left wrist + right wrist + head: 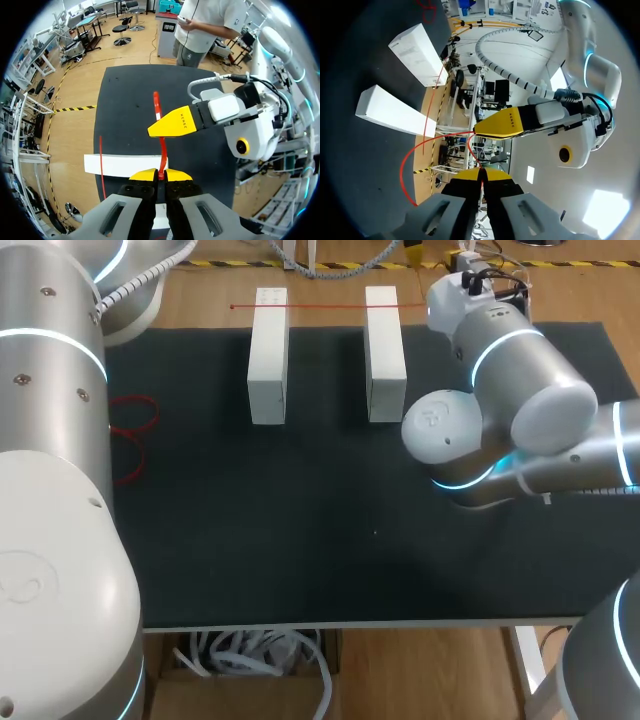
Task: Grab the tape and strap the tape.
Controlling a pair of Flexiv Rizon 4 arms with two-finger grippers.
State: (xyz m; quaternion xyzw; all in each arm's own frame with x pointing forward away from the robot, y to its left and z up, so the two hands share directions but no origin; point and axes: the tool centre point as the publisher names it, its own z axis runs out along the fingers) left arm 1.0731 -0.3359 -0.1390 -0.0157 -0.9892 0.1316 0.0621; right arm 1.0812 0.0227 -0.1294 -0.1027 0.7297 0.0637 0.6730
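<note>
- Tape, a thin red strap, runs level across the upper part of the head view. It lies over the far ends of two white blocks, which stand side by side on the black table.
- Its right-hand end stops at the wrist of the right arm, which comes in from the right edge of the frame. The left arm fills the left side, and its tool just shows at the top edge of that view.
- Some red loops lie near the left edge of the table.
- Left tool is clenched on the tape. Its yellow tips meet, and the strap rises from between them and passes ahead over a white block.
- A yellow finger of the right tool sits just beside the strap, ahead of the left tool.
- Right tool is likewise clamped on the tape, which curls in a wide loop beside it, toward the two blocks.
</note>
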